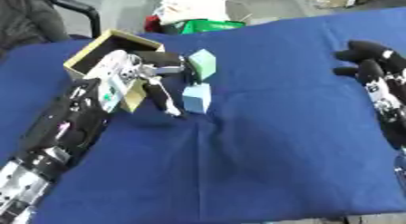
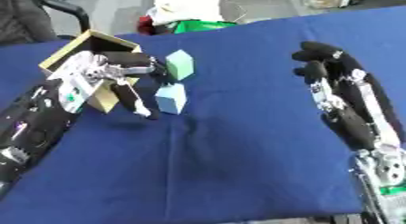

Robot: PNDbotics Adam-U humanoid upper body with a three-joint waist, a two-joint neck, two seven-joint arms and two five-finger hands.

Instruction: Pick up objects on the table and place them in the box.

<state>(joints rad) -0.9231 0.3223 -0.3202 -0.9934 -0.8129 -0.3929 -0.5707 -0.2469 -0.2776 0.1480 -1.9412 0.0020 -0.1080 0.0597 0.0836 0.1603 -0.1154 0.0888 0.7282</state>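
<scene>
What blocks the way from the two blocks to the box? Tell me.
Only the left hand itself: it lies between the cardboard box and the two blocks, its fingers spread beside the green block and the light blue block. Nothing else visible stands on the blue cloth between them.
</scene>
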